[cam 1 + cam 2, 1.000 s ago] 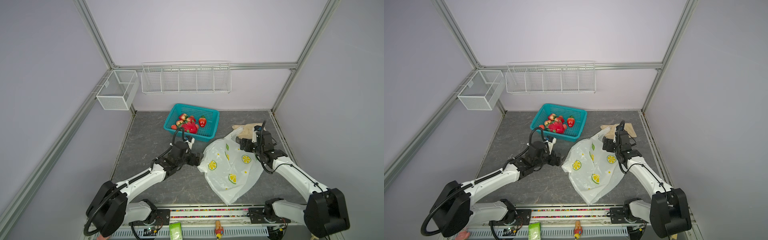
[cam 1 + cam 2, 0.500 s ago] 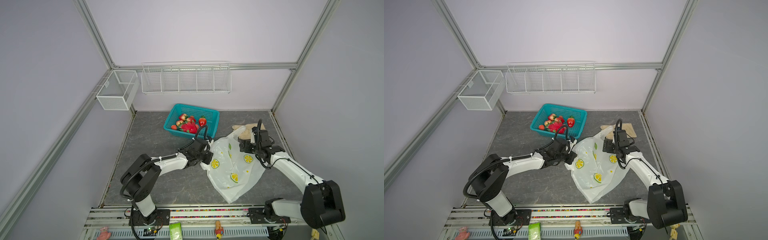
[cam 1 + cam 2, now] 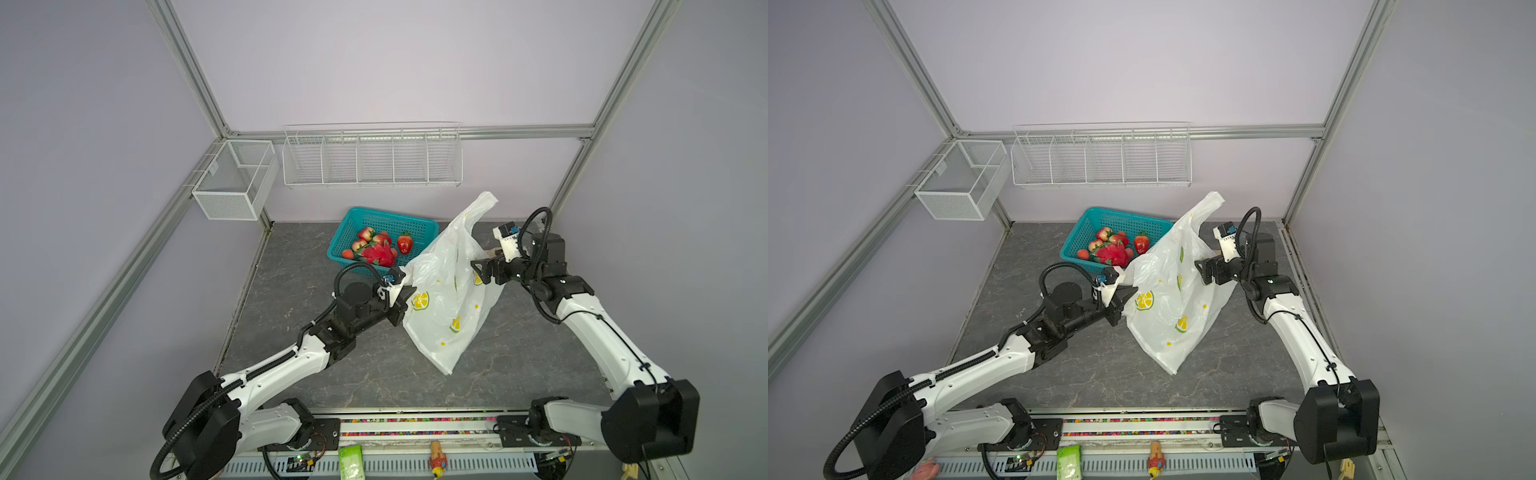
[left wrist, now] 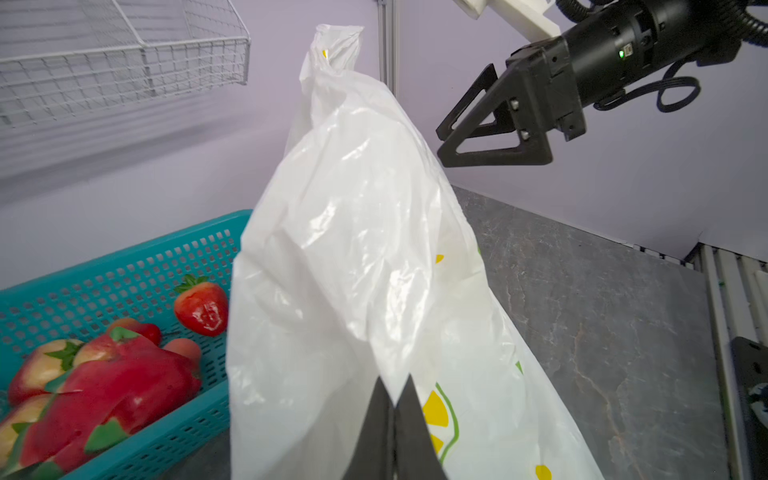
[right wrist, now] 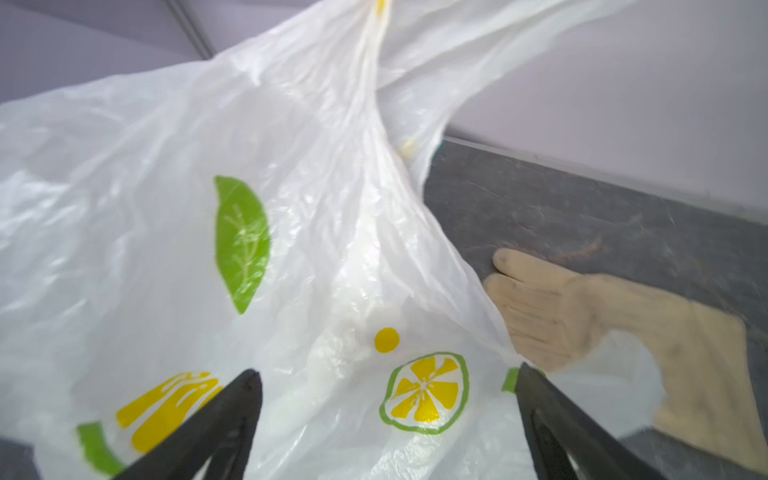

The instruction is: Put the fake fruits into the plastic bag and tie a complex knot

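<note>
On the plastic bag (image 4: 353, 249), left end effector's (image 4: 395, 388) closed pinch, plain from wrist view; right end effector (image 5: 385, 371) agape.

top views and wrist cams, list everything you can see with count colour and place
bag: one, white with lemon print, mid table, one corner raised high
fruits: several, red, some with green caps, in the basket
basket: one, teal, back of the table, left of the bag
glove: one, beige, flat on the table beside the bag
rack: one, white wire, on the back wall
mesh box: one, white, on the left rail
packet: one, green, front edge
table: one, grey marbled
left gripper: black, shut on the bag's edge
right gripper: black, open, against the bag's other side
</note>
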Robot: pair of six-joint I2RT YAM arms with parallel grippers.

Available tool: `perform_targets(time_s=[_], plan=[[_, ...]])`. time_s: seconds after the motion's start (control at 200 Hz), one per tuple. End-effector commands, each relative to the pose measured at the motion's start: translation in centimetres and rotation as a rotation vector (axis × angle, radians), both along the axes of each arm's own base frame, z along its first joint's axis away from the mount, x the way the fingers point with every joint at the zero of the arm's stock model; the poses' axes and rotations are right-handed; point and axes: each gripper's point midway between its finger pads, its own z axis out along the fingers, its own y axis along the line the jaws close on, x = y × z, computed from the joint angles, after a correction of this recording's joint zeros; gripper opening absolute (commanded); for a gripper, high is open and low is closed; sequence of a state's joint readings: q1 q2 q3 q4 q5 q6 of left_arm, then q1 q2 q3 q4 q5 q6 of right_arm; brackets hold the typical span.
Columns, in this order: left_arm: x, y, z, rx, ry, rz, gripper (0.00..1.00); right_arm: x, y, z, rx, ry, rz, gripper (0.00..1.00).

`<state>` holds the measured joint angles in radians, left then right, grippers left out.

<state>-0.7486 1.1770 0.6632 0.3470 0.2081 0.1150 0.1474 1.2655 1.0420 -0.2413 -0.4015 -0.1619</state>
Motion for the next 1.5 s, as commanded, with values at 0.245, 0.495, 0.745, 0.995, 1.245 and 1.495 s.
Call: perform_targets(time_s=[0.245, 0.495, 0.745, 0.995, 1.245, 1.495], plan=[[0.6, 1.9, 2.5, -0.004, -0.163, -0.001, 0.00, 1.6, 3.1, -3.4, -0.122, -0.088, 0.357, 0.93], [0.7, 2.2, 2.8, -0.008, -0.169, 0.017, 0.00, 3.5, 3.3, -5.1, -0.136, -0.098, 0.356, 0.66], [2.2, 2.3, 2.2, -0.015, -0.139, 0.084, 0.00, 2.4, 2.4, -5.4, -0.136, 0.018, 0.291, 0.11], [6.4, 0.1, 1.0, -0.121, 0.033, 0.164, 0.28, 2.5, -7.2, 0.3, -0.274, 0.054, -0.283, 0.06], [6.9, -1.9, 0.8, -0.152, 0.190, 0.113, 0.61, -0.9, -11.9, 5.6, -0.617, -0.050, -0.471, 0.06], [6.1, 2.5, 2.2, -0.176, 0.189, 0.287, 0.68, -1.0, -6.5, 9.2, -0.851, -0.308, -0.128, 0.06]])
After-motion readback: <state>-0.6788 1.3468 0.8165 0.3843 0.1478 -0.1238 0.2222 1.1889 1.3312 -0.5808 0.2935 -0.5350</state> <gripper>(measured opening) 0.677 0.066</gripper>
